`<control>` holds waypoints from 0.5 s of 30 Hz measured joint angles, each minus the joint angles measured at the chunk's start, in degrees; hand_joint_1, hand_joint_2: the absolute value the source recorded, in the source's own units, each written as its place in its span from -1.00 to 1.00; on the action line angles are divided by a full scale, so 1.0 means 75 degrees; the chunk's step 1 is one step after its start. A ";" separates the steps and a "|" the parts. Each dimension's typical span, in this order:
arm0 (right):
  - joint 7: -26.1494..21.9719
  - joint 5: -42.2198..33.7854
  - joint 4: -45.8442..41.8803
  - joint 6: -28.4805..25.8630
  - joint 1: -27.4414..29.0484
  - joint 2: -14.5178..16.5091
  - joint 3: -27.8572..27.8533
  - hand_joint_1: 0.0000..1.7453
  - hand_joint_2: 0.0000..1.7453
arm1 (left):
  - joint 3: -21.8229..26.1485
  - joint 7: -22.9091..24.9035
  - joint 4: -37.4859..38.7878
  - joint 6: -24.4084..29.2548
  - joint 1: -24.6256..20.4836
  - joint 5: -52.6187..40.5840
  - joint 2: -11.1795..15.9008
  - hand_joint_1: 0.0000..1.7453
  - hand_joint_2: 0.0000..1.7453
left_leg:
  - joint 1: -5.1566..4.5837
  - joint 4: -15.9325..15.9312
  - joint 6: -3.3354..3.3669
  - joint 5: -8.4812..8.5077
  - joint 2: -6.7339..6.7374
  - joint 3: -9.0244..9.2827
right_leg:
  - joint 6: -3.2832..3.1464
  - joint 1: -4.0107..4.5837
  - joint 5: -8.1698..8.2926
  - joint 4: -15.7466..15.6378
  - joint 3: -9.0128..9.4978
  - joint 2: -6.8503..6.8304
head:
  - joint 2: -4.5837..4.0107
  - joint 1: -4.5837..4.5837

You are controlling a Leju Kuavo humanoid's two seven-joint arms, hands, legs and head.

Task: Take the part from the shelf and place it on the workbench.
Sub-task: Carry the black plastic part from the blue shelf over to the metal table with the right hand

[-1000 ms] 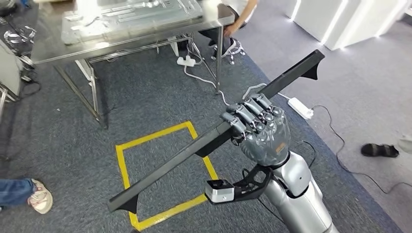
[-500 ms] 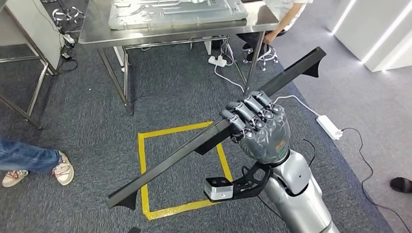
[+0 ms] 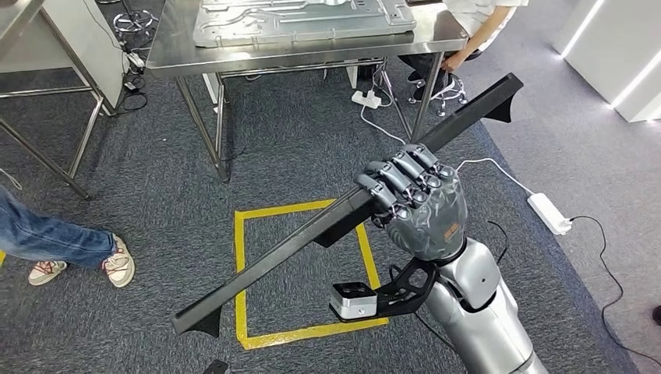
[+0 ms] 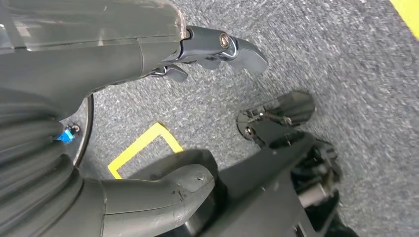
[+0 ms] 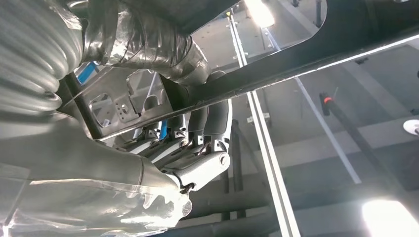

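The part is a long black bar (image 3: 296,238) with a small bracket at each end, held aslant above the carpet in the head view. My right hand (image 3: 413,202) grips it near its middle, fingers wrapped over the top. In the right wrist view the bar (image 5: 306,59) crosses the picture, with my fingers (image 5: 197,148) curled round it. The steel workbench (image 3: 179,54) stands ahead at the top of the head view. My left hand (image 4: 99,74) hangs over the carpet, thumb and fingers apart, holding nothing.
A large metal plate (image 3: 304,15) lies on the workbench. A yellow tape square (image 3: 242,273) marks the floor below the bar. A person's leg and shoe (image 3: 78,257) are at the left, a seated person (image 3: 468,31) behind the bench, a power strip (image 3: 549,214) at the right.
The whole view has shifted: the workbench and the yellow square now sit further right and more central, so the camera has turned. My right hand holds the bar as before.
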 joint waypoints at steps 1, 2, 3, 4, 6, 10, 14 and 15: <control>-0.0012 -0.0013 0.0000 0.0001 -0.0001 0.0001 0.0000 1.00 1.00 | 0.0001 -0.0004 0.0000 -0.0027 -0.0002 0.0022 0.0000 -1.00 1.00 | 0.0020 0.0357 -0.0039 -0.0210 0.0032 -0.0158 | -0.0035 -0.0005 0.0005 -0.0022 0.0019 -0.0020 | 0.0000 -0.0001; -0.0023 -0.0028 0.0001 0.0001 0.0002 0.0001 0.0000 1.00 1.00 | 0.0002 -0.0009 0.0000 -0.0055 0.0000 0.0041 -0.0002 -1.00 1.00 | 0.0036 0.0830 -0.0081 -0.0454 0.0056 -0.0378 | -0.0060 0.0001 0.0000 -0.0028 0.0026 -0.0035 | 0.0000 -0.0002; -0.0035 -0.0041 0.0002 0.0001 0.0005 0.0001 0.0000 1.00 1.00 | 0.0004 -0.0025 0.0000 -0.0077 0.0007 0.0057 -0.0002 -1.00 1.00 | 0.0058 0.1317 -0.0118 -0.0661 0.0065 -0.0611 | -0.0079 0.0006 -0.0007 -0.0026 0.0026 -0.0050 | 0.0000 -0.0002; -0.0050 -0.0050 0.0004 0.0001 0.0012 0.0001 0.0000 1.00 1.00 | 0.0005 -0.0052 0.0000 -0.0092 0.0018 0.0072 -0.0002 -1.00 1.00 | 0.0079 0.1668 -0.0148 -0.0767 0.0072 -0.0783 | -0.0084 0.0011 -0.0013 -0.0022 0.0026 -0.0061 | 0.0000 -0.0003; -0.0084 -0.0059 0.0011 0.0001 0.0020 0.0001 0.0000 1.00 1.00 | 0.0007 -0.0123 0.0000 -0.0120 0.0033 0.0108 -0.0002 -1.00 1.00 | 0.0114 0.1556 -0.0184 -0.0555 0.0099 -0.0732 | -0.0073 0.0010 -0.0027 -0.0011 0.0031 -0.0070 | 0.0000 -0.0004; -0.0135 -0.0080 0.0015 0.0001 0.0022 0.0001 0.0000 1.00 1.00 | 0.0015 -0.0210 0.0000 -0.0226 0.0002 0.0166 -0.0002 -1.00 1.00 | 0.0109 -0.0138 -0.0119 0.0117 0.0166 0.0129 | 0.0043 0.0024 -0.0089 0.0060 0.0037 -0.0070 | 0.0000 -0.0002; -0.0187 -0.0104 0.0013 0.0000 0.0024 0.0001 0.0000 1.00 1.00 | 0.0023 -0.0295 0.0000 -0.0477 0.0013 0.0207 0.0001 -1.00 1.00 | 0.0082 -0.0317 0.0069 0.0139 0.0140 0.0216 | 0.0201 0.0019 -0.0149 0.0094 0.0031 -0.0075 | 0.0000 0.0000; -0.0190 -0.0109 0.0012 -0.0001 0.0020 0.0001 0.0000 1.00 1.00 | 0.0023 -0.0317 0.0000 -0.0514 0.0010 0.0189 0.0004 -1.00 1.00 | 0.0094 -0.0354 0.0120 0.0158 0.0139 0.0238 | 0.0234 0.0010 -0.0248 0.0227 -0.0023 -0.0069 | 0.0000 0.0001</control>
